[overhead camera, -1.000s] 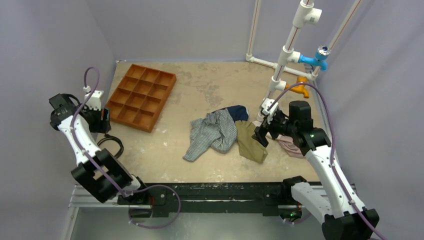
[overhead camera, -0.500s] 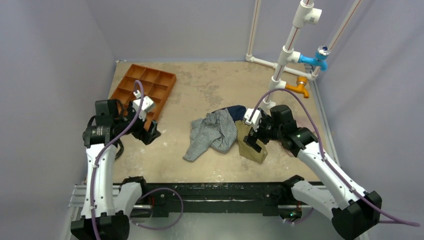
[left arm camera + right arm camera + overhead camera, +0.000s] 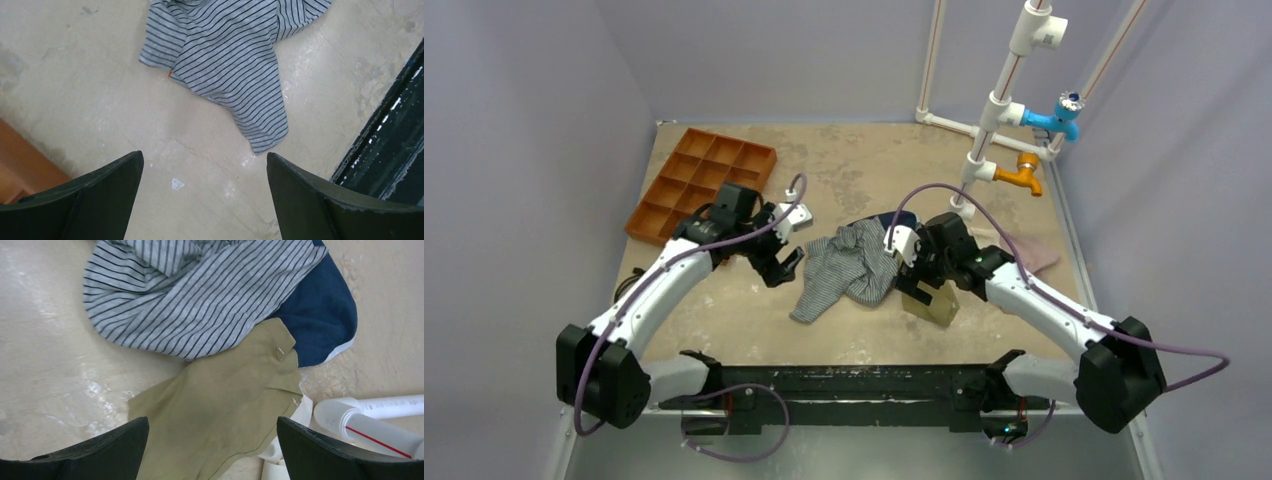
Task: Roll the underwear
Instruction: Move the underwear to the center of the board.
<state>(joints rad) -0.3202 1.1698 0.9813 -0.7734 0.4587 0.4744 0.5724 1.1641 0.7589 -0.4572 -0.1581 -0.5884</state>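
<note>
In the middle of the worn beige tabletop (image 3: 854,170), the crumpled grey-and-white striped cloth underwear (image 3: 849,265) lies between the left gripper (image 3: 784,268) and right gripper (image 3: 921,290), both gaping wide, and looks light, floppy, best pinched at a hem corner.

In the top view the underwear (image 3: 849,265) lies mid-frame on the bench (image 3: 864,165). A second garment (image 3: 940,306) lies against its right edge, and a third (image 3: 892,218) pokes out from behind its upper edge. The compartment tray (image 3: 764,156) sits at upper left, the pipe stand (image 3: 994,130) at upper right. The left pincer (image 3: 782,265) is just left of the underwear; the right pincer (image 3: 920,291) is over the second garment.
</note>
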